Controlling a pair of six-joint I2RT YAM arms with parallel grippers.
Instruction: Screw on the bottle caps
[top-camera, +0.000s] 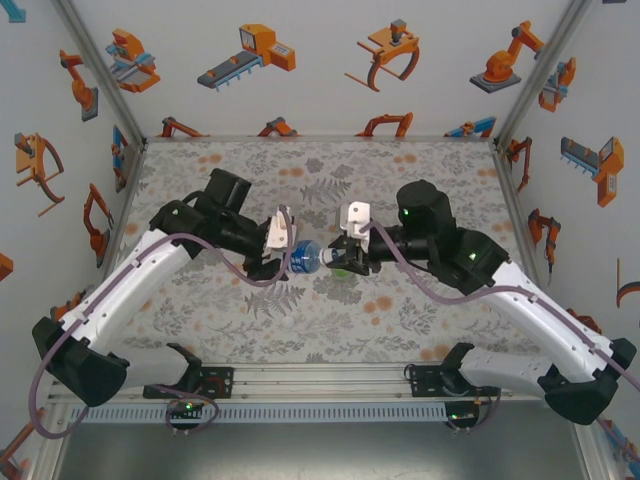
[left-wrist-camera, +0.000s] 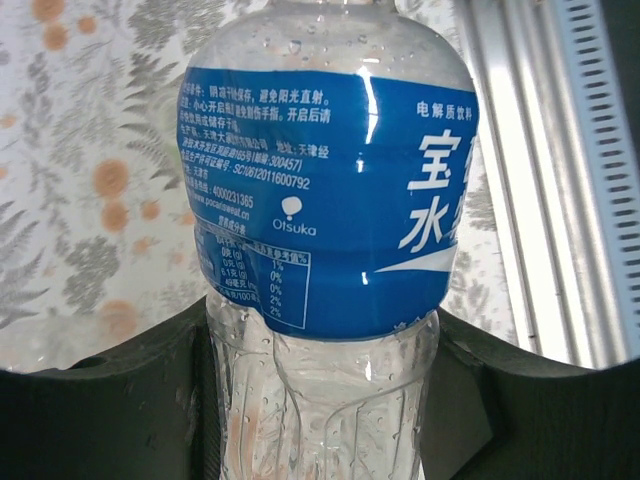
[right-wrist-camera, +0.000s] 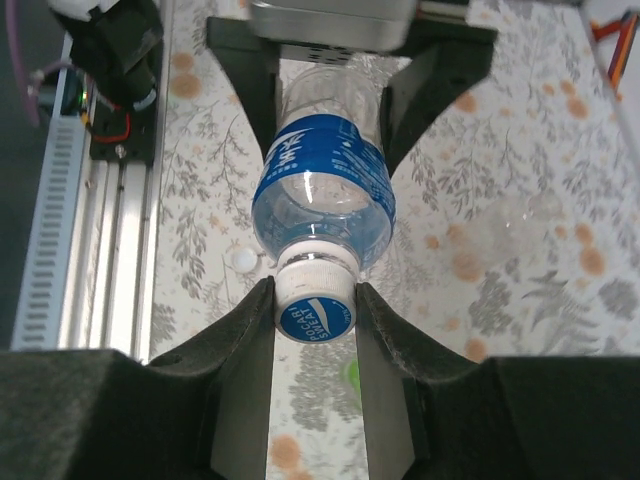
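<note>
My right gripper (right-wrist-camera: 315, 300) is closed on the white Pocari Sweat cap (right-wrist-camera: 315, 312), which sits on the neck of the blue-label bottle (right-wrist-camera: 325, 185). My left gripper (left-wrist-camera: 320, 400) clamps the bottle's lower body, holding it tilted, cap end higher, above the middle of the table (top-camera: 200, 310). Step in hand, in my judgement: threading this cap (seating depth not determinable). Next move calls for right wrist rotation against a firm left hold. A loose white cap (right-wrist-camera: 243, 261) lies toward the table's near edge.

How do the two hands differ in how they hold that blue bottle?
The left hand clamps the blue-label bottle's clear body; the right hand pinches only its white cap. The left hand's grip spans wider than the right hand's. Both are shut on one bottle.
</note>
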